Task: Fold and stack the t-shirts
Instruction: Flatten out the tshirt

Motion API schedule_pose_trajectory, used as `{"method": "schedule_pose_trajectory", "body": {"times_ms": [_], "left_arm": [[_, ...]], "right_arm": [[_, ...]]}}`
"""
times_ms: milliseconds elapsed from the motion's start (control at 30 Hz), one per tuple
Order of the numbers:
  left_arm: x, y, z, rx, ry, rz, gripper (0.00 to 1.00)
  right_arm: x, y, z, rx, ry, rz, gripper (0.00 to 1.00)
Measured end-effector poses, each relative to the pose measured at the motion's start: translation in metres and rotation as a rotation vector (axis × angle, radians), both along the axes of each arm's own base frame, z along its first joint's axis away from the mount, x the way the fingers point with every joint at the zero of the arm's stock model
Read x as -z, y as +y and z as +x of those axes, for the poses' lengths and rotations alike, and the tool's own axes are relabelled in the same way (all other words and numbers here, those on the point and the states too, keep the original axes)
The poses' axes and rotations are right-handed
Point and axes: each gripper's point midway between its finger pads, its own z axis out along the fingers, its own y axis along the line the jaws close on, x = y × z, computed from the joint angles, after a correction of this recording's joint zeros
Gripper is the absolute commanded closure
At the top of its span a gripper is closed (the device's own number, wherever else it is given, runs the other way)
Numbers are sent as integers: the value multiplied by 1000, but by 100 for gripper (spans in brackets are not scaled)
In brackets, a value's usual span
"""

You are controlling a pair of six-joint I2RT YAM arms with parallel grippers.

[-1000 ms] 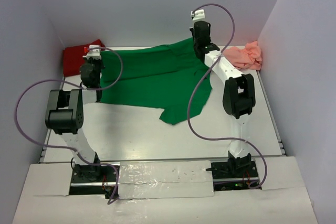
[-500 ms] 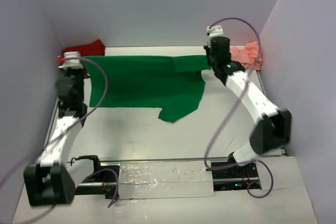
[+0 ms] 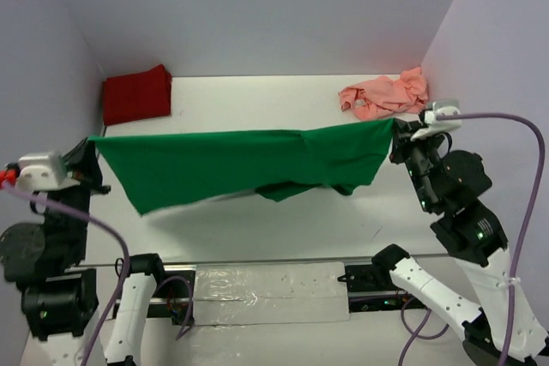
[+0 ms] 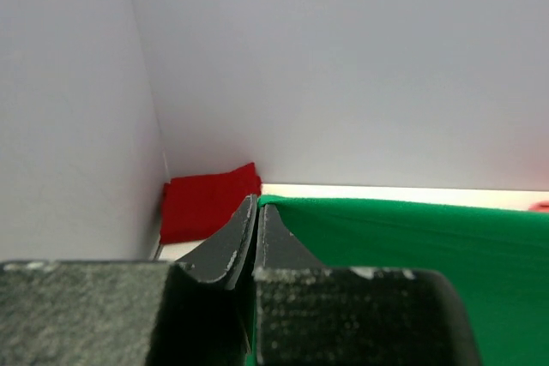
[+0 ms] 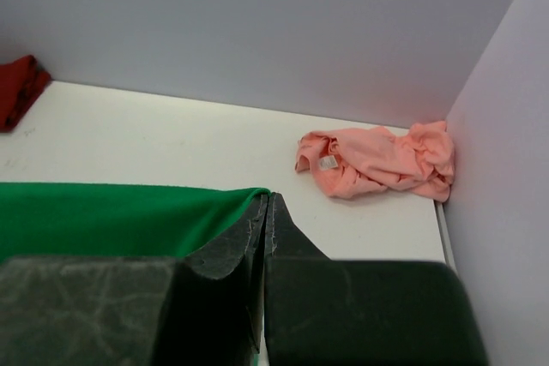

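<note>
From above, my left gripper (image 3: 93,145) was at the left side of the table (image 3: 257,100) and my right gripper (image 3: 396,132) at the right side. The green shirt (image 3: 249,165) was stretched between them in a wide band. Its top edge ran nearly straight from one gripper to the other, and the rest of the cloth hung below it, sagging in loose folds towards the middle. A shadow lay on the table under it. Both pairs of jaws were clenched, each grasping an upper corner of the green shirt. The red shirt (image 3: 135,94) lay folded in the far left corner, well apart from the green one. The pink shirt (image 3: 386,93) lay crumpled in the far right corner against the right wall.

In my left wrist view, the left gripper (image 4: 257,207) had its two dark fingers pressed together, pinching the corner of the green shirt (image 4: 412,237), which spread away to the right as a flat sheet. Beyond the fingertips, the red shirt (image 4: 206,203) sat in the corner where the walls met.

In my right wrist view, the right gripper (image 5: 267,203) was likewise clamped on the other corner of the green shirt (image 5: 103,212), whose cloth ran off to the left. The pink shirt (image 5: 377,160) lay bunched on the table (image 5: 171,135) further off and to the right, near the right wall. A bit of the red shirt (image 5: 17,83) showed at the far left edge.
</note>
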Motion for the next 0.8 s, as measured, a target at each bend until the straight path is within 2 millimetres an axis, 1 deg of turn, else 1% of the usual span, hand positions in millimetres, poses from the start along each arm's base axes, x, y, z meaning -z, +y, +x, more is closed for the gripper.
{"method": "schedule_pose_trajectory", "body": {"times_ms": [67, 167, 267, 333, 367, 433, 533, 567, 667, 733, 800], "left_arm": [[-11, -5, -27, 17, -1, -5, 100], [-35, -13, -71, 44, -55, -4, 100], [-51, -18, -110, 56, -101, 0, 100], [-57, -23, -129, 65, -115, 6, 100], [-57, -24, -134, 69, -111, 8, 100], [-51, -26, -140, 78, -86, 9, 100], [-38, -29, -139, 92, -4, 2, 100], [-38, -30, -140, 99, 17, 0, 100], [-52, -35, -146, 124, 29, 3, 100], [-67, -39, -154, 142, 1, 10, 100], [-76, -44, -165, 161, -28, 18, 100]], "right_arm": [[5, -5, -12, -10, 0, 0, 100], [8, -10, -30, -38, -14, 5, 100], [4, -16, -50, -70, -43, 16, 100], [0, -19, -59, -80, -52, 20, 100], [0, -19, -62, -88, -55, 23, 100], [4, -18, -66, -103, -42, 20, 100], [15, -16, -68, -119, 1, 7, 100], [19, -16, -69, -121, 13, 3, 100], [24, -18, -73, -119, 28, 1, 100], [27, -19, -75, -119, 27, 5, 100], [32, -25, -82, -97, 21, 16, 100]]}}
